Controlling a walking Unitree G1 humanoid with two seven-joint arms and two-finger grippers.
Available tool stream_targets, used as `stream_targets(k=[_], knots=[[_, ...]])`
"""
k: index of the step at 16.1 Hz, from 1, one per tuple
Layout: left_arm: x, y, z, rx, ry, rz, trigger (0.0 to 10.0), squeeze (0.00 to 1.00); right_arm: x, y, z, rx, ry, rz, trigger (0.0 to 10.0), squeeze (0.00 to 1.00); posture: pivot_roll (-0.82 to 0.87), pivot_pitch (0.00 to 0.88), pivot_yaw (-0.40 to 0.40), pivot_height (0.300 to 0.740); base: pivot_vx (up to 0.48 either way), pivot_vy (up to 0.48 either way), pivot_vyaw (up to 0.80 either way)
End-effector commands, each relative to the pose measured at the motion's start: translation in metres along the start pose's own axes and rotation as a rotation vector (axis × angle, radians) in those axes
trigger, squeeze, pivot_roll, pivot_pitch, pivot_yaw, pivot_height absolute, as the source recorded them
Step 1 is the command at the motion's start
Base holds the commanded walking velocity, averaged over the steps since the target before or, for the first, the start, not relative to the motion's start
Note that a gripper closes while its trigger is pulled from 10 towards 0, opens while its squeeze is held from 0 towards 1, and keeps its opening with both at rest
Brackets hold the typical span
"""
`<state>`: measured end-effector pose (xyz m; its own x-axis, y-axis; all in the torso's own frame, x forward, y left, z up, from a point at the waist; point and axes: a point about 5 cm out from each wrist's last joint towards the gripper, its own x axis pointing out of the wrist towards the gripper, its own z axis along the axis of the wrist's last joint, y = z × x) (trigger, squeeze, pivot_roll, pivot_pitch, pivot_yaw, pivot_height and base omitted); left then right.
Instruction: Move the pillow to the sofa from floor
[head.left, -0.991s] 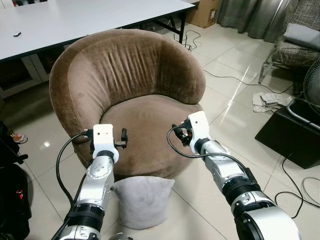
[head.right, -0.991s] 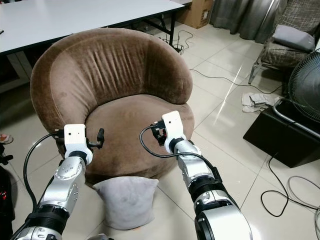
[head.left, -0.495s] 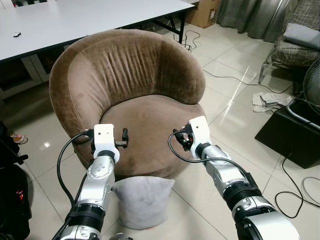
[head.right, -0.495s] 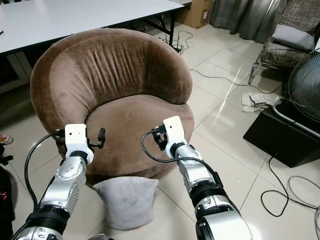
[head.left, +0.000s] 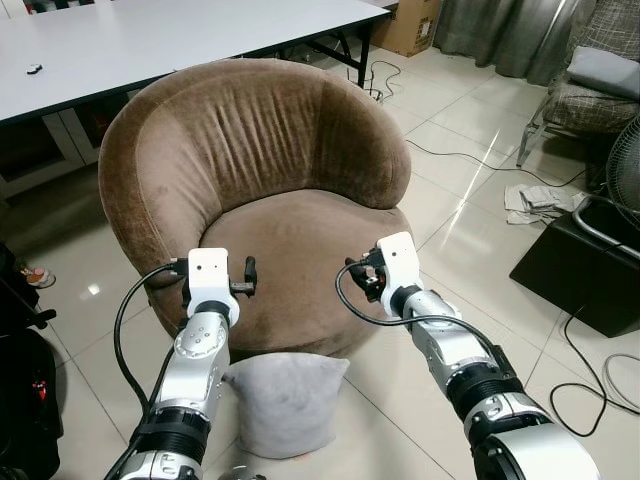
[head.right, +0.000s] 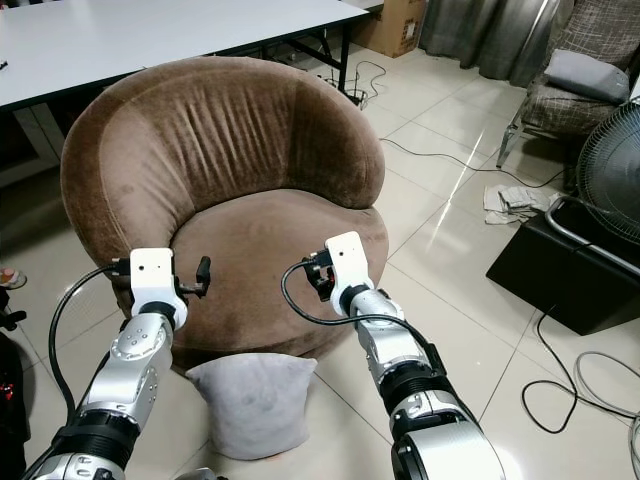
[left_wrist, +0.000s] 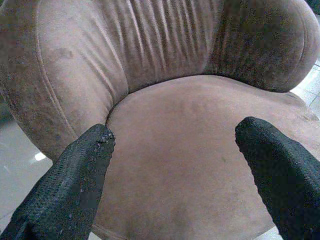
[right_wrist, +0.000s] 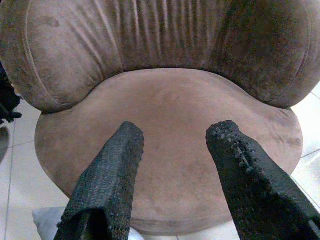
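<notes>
Brown velvet tub sofa (head.left: 262, 190) stands on the tiled floor (head.left: 455, 215) before me. My left gripper (left_wrist: 175, 150) is held over the seat's front edge on my left, fingers spread wide and grasping nothing. My right gripper (right_wrist: 172, 150) is held over the front edge on my right, fingers likewise parted and empty. The grey pillow (head.left: 285, 400) lies on the floor against the sofa's base, below and between my forearms. A white table (head.left: 150, 35) stands behind the sofa.
</notes>
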<state>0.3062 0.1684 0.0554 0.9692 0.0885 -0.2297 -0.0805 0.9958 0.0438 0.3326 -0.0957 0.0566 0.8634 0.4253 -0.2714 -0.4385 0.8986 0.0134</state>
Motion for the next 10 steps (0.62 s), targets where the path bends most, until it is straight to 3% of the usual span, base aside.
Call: stream_targets(k=[1,10], knots=[[-0.001,-0.003,-0.002,0.015,0.005,-0.008,10.0,0.0,-0.001,-0.001,0.0,-0.021,-0.005,0.002,10.0,0.0,-0.04,0.0,-0.022,0.74,0.0,0.0,0.0],[-0.001,0.013,0.0,0.009,0.0,0.031,10.0,0.0,0.002,0.009,0.0,-0.042,0.008,0.024,10.0,0.0,-0.02,0.0,-0.059,0.74,0.0,0.0,0.0]])
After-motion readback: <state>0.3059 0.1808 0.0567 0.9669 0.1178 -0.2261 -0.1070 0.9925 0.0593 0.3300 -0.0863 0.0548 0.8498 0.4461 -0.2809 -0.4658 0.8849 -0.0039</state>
